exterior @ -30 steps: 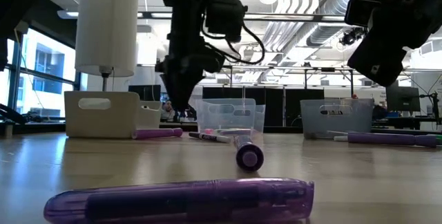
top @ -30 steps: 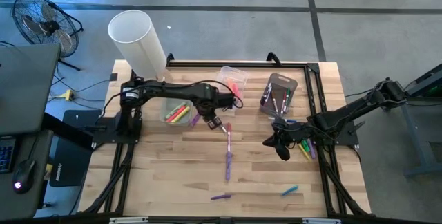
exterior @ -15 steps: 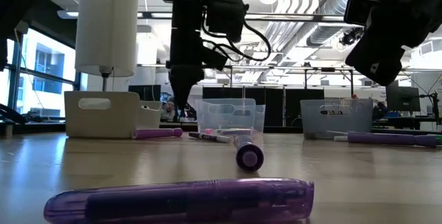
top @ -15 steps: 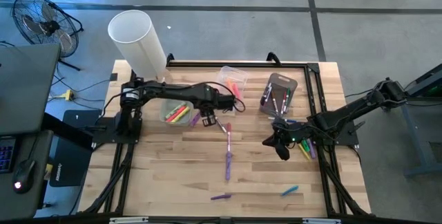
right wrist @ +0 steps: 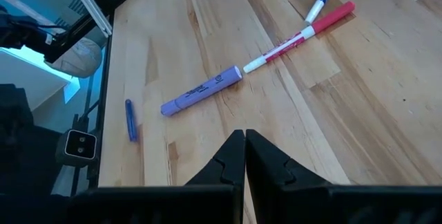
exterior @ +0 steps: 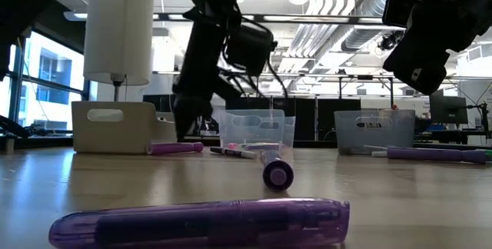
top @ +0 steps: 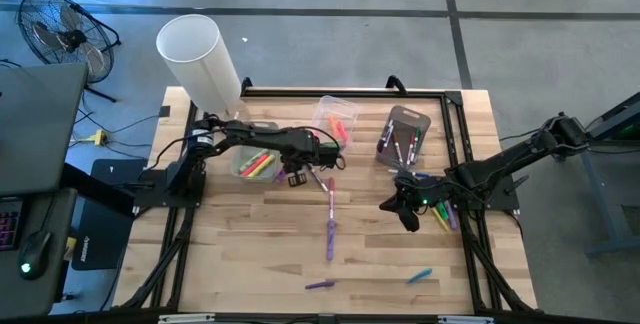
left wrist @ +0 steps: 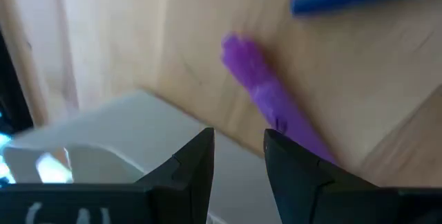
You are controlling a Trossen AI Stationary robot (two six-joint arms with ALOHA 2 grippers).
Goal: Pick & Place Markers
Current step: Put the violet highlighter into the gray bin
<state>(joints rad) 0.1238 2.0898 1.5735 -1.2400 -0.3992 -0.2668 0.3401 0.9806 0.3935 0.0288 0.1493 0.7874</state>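
The left gripper hovers near the table's centre, at about eleven o'clock from it, its fingers apart with nothing between them, just beside the white bin and over a purple marker. If it descends off-line, a finger may clip the bin wall or roll the marker away. More markers lie scattered toward six o'clock. The right gripper waits at three o'clock, fingers together and empty, above bare table.
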